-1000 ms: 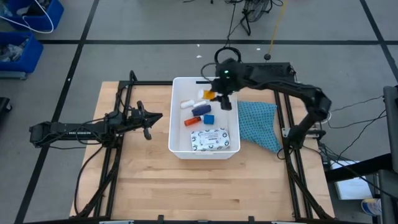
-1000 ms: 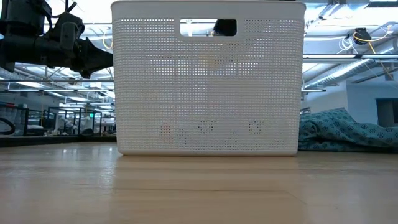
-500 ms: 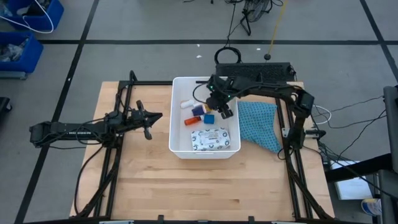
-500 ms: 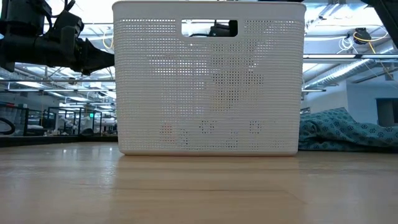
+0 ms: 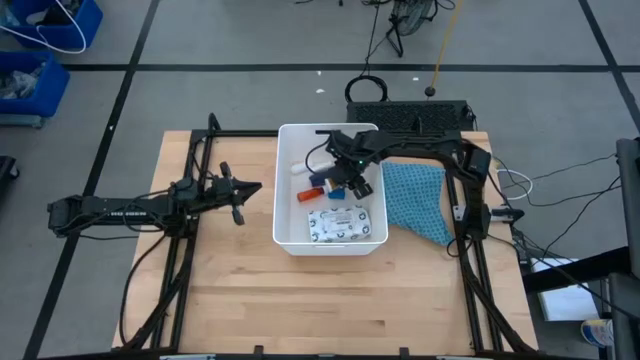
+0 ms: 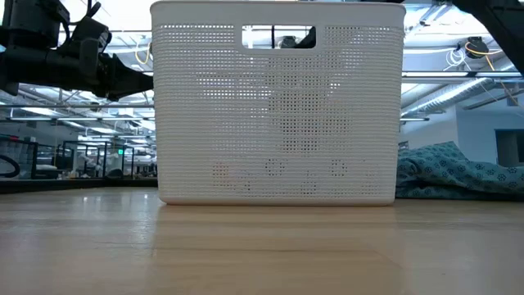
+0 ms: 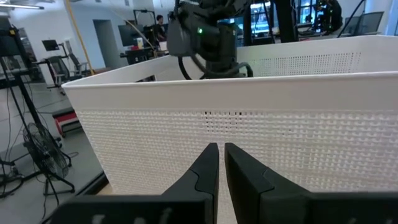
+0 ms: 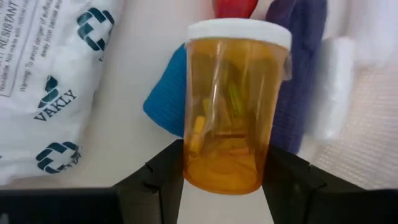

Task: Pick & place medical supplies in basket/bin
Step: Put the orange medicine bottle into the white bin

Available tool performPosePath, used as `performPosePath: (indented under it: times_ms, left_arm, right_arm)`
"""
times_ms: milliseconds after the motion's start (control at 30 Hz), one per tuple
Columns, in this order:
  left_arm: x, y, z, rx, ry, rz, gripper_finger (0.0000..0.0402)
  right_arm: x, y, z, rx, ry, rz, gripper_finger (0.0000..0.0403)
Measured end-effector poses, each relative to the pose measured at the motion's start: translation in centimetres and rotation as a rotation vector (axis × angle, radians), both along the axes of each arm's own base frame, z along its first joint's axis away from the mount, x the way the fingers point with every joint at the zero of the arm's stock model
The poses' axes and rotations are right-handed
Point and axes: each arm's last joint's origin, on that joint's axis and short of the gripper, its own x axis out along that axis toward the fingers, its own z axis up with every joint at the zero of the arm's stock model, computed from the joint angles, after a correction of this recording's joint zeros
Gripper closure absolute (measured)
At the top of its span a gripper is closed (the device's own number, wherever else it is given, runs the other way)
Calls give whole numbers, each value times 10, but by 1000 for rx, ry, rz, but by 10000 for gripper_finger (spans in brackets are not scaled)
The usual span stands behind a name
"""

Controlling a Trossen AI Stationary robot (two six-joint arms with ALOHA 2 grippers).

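From above, the right gripper (image 5: 340, 177) is lowered inside the large white perforated plastic tub (image 5: 283, 190) on the table. The left gripper (image 5: 240, 190) waits beside the tub, fingers together. The right wrist view shows the translucent orange pill bottle with a white cap (image 8: 234, 106) clamped between half-spread fingers beside the white patterned packet (image 8: 43, 87) — released from here it could land on the supplies below and roll.

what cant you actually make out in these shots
- High view: the orange pill bottle held by the right gripper is partly hidden under that arm, inside the white plastic basket.
- Low view: the basket's perforated wall reduces the supplies to faint smudges; none can be identified.
- Right wrist view: the bottle covers most of the blue piece and red item behind it.
- Left wrist view: the basket wall fills the frame past the shut left gripper; its contents are unseen.
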Motion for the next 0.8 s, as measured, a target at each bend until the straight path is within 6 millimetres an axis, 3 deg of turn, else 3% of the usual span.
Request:
performPosePath:
  times_ms: [167,500,800]
  left_arm:
    - [0,0,0,-1,1,0,369]
    - [0,0,0,-1,0,-1,369]
    - [0,0,0,-5,-1,-1,369]
  right_arm:
    - [2,-1,-14,15,50,8,238]
    - [2,-4,-16,100,19,-95,235]
    - [6,-5,-12,87,-31,-181,147]
